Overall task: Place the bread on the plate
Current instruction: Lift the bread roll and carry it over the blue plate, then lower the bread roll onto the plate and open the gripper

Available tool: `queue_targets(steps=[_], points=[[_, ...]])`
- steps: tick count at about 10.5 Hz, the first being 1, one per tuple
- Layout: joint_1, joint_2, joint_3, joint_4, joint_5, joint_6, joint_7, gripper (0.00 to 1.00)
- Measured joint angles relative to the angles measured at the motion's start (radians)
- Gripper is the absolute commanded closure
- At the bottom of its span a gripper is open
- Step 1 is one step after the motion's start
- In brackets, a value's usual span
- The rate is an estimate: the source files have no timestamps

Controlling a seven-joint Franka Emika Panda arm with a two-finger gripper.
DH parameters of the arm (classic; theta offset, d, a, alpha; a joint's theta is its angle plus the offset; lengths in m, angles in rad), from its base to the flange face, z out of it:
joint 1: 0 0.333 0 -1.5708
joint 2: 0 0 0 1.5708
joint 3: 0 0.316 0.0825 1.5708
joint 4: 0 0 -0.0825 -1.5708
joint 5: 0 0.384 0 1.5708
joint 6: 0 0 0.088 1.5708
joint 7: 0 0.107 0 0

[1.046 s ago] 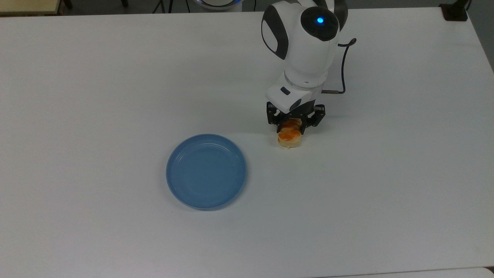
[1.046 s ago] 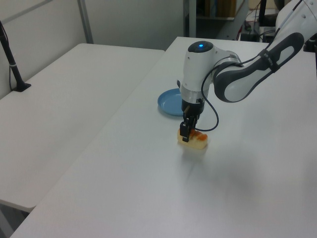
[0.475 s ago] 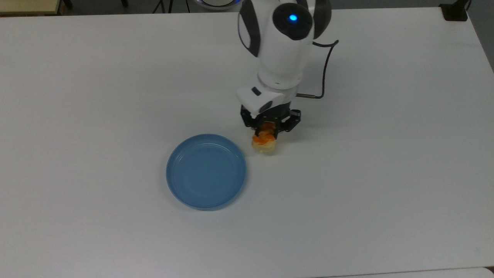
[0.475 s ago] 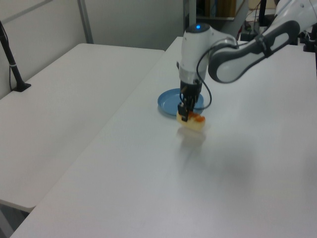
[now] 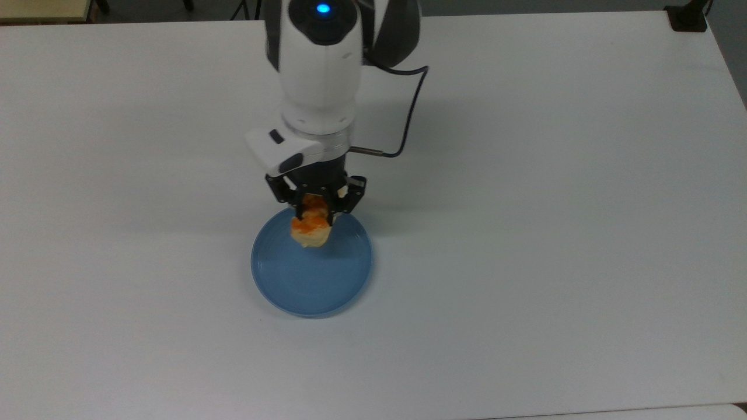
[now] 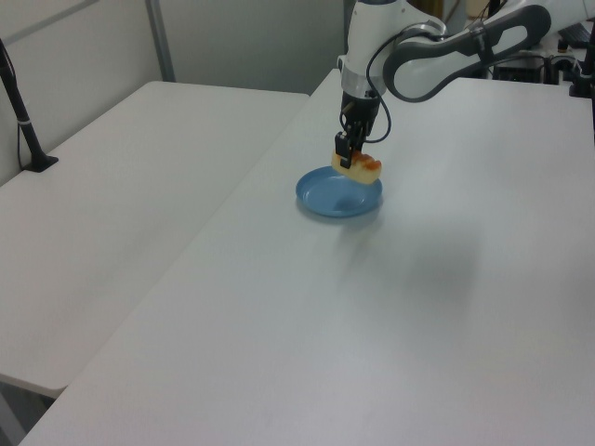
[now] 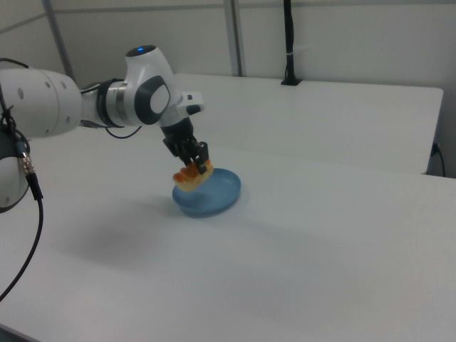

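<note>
A wide white table (image 5: 554, 233) under flat indoor light, a second white table alongside it in the left view, and pale wall panels behind. Here's the arm reaching out over the table, and its gripper (image 5: 316, 213) is pinching the bread (image 5: 310, 228) firmly between both fingers, gripping it toward one end so the free end droops downward. The bread hangs in the air above the plate (image 5: 327, 286), over the part of the plate nearest the arm in the top view. In the left view there's daylight between bread (image 6: 357, 168) and plate (image 6: 321, 200), so it isn't resting yet. I'd call this well past halfway: the pickup and the carry look done; what's left is lowering, letting go and pulling clear. The count: one bread, one blue plate, one arm, one gripper. From the right view the bread (image 7: 189, 178) tilts, held over the plate (image 7: 217, 199), its near end lowest.
</note>
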State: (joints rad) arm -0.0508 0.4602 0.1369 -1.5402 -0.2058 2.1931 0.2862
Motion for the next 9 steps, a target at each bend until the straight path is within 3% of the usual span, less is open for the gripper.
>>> queue_targets(steps=[2, 3, 4, 6, 9], points=[[-0.024, 0.058, -0.001, 0.053, 0.0, 0.017, -0.007, 0.53], [-0.024, 0.098, -0.001, 0.072, 0.0, 0.053, -0.007, 0.45], [-0.021, 0.132, -0.001, 0.083, 0.0, 0.08, -0.007, 0.35], [-0.018, 0.179, 0.0, 0.096, 0.0, 0.098, -0.006, 0.0], [-0.014, 0.189, 0.0, 0.106, 0.0, 0.1, -0.005, 0.0]])
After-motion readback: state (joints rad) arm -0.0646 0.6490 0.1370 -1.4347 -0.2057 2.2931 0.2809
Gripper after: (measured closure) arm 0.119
